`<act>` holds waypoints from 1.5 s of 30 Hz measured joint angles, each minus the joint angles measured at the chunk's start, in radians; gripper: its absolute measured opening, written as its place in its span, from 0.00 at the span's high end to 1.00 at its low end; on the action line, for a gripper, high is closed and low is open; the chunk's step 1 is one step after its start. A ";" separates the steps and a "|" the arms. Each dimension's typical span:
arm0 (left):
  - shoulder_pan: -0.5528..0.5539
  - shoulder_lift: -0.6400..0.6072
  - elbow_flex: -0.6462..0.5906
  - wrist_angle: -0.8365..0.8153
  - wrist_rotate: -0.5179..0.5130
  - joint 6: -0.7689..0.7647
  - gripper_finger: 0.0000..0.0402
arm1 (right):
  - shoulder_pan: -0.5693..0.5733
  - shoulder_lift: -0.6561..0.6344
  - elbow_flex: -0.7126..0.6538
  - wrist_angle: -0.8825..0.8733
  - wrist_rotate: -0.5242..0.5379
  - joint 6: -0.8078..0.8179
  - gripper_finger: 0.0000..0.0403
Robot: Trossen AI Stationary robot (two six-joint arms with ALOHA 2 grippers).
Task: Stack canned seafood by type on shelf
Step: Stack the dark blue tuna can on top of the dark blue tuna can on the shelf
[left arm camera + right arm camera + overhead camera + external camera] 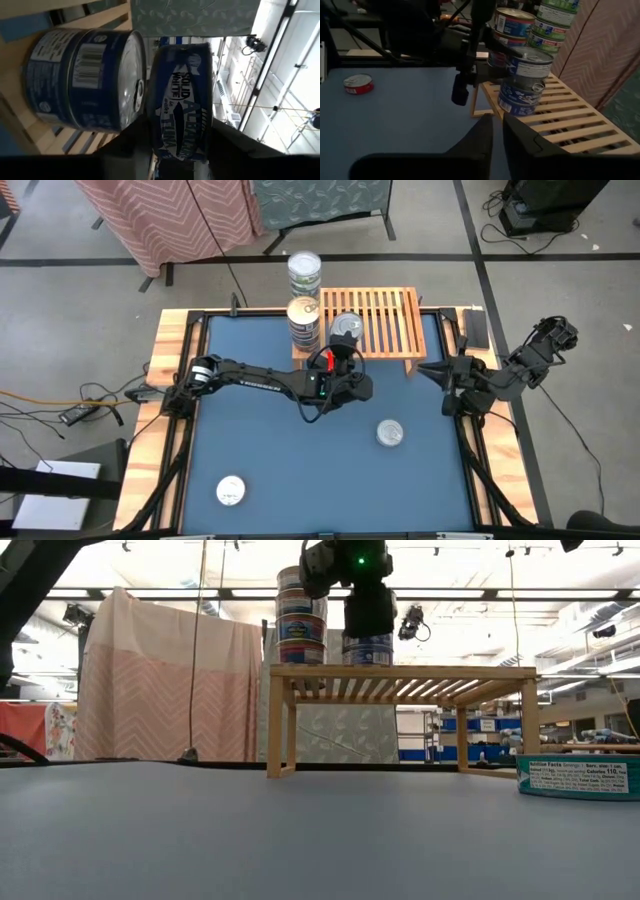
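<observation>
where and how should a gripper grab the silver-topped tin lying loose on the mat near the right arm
The silver-topped tin lies flat on the blue mat, lid up, nothing touching it. Come straight down from above and close the fingers across its curved side wall on opposite sides. It is low and round, so any approach angle around it works, and the right gripper looks nearest.

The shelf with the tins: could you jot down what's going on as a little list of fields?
shelf: light-wood slatted rack at the table's far edge
tall stack: mixed tins at the shelf's left end
short stack: two blue tuna tins beside it
left hand: at the short stack, fingers on either side of the top tin
right hand: waiting at the table's right side
loose tins: two on the blue table
</observation>
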 joint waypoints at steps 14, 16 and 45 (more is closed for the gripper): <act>0.000 0.000 0.001 0.025 0.023 0.000 0.15 | -0.068 0.000 0.000 0.086 -0.059 -0.061 0.75; 0.000 0.000 0.001 0.044 0.028 0.001 0.15 | -0.089 0.003 0.000 0.138 -0.105 -0.098 0.75; 0.002 -0.057 0.000 -0.120 0.177 0.007 0.14 | -0.619 0.231 0.000 0.346 -0.810 -0.408 0.75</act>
